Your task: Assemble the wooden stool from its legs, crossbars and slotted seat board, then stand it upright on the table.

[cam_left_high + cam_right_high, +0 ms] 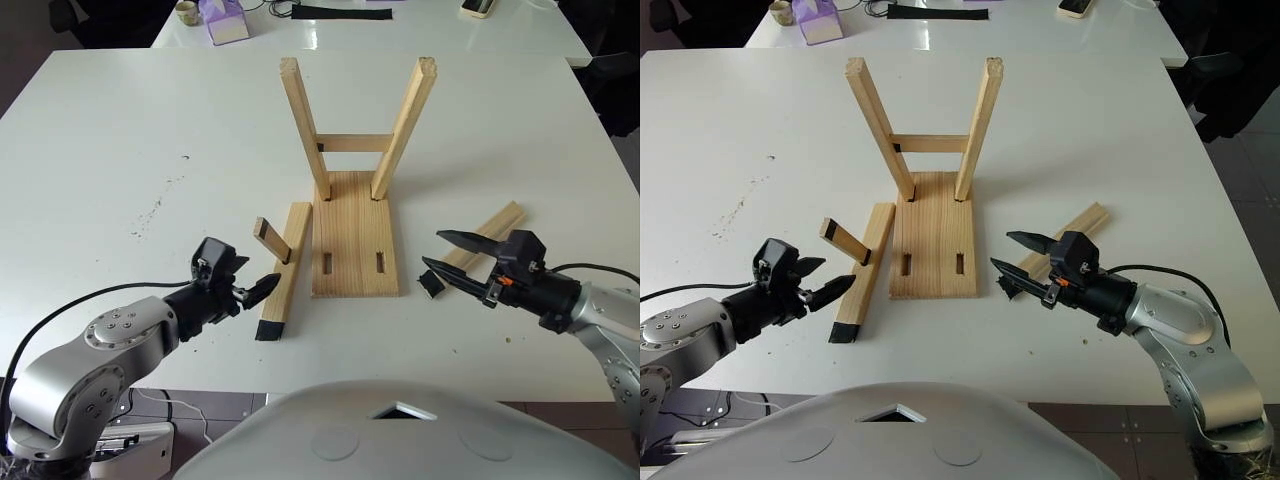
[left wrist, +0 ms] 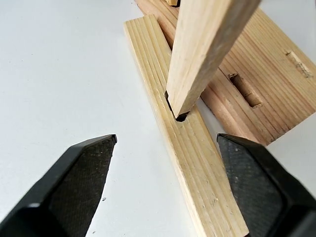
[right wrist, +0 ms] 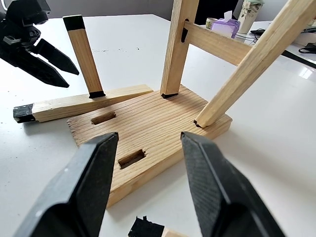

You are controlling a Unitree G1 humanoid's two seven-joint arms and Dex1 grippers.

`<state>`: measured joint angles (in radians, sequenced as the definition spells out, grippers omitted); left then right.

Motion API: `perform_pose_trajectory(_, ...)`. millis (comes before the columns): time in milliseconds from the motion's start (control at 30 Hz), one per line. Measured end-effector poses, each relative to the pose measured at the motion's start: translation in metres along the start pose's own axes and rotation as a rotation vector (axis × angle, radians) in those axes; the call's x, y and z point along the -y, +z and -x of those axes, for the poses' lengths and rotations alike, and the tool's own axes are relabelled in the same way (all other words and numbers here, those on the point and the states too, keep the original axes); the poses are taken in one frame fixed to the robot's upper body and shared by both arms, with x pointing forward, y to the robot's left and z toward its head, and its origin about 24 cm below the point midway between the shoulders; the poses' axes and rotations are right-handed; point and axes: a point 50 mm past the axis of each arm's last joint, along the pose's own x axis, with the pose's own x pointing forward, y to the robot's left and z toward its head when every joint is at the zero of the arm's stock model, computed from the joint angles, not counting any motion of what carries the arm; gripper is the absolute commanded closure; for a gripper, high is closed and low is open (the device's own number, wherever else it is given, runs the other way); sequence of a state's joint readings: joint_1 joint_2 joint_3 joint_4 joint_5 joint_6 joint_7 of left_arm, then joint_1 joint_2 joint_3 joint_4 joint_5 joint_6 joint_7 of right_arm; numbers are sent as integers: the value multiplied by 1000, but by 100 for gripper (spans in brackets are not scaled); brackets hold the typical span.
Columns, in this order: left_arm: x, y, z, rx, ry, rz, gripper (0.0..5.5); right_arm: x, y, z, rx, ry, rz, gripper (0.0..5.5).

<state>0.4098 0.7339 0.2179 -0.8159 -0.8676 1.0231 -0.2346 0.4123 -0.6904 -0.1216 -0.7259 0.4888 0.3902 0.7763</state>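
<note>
Near edge: left gripper point(image 1: 257, 276) and right gripper point(image 1: 432, 249) both gape wide, holding nothing, at 7 and 4 o'clock of the seat board point(image 1: 353, 240). The loose leg point(image 1: 287, 262) at 9 o'clock looks light, stiff and smooth, so pinch it across its width below the crossbar stub point(image 2: 207, 49). The left wrist view shows the stub seated in its socket, which the eye views leave unclear. At 12 o'clock, two legs point(image 1: 305, 125) stand slotted in

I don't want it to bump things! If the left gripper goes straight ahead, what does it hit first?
Most likely the loose leg lying beside the seat board. The left gripper is open and points at that leg's near end, though depth is hard to judge.
</note>
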Motion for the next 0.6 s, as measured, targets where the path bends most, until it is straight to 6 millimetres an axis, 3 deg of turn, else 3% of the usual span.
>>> perform_pose_trajectory(67,-1,2,-3,-6,-7,-1,90,0,1,-3,12,-1,2,317)
perform_pose_trajectory(400,9,-9,-8,-114,-151,79,90,8,0,-12,22,7,34,317)
perform_pose_trajectory(600,1,-17,-17,-148,-135,94,90,12,-2,-17,23,20,50,317)
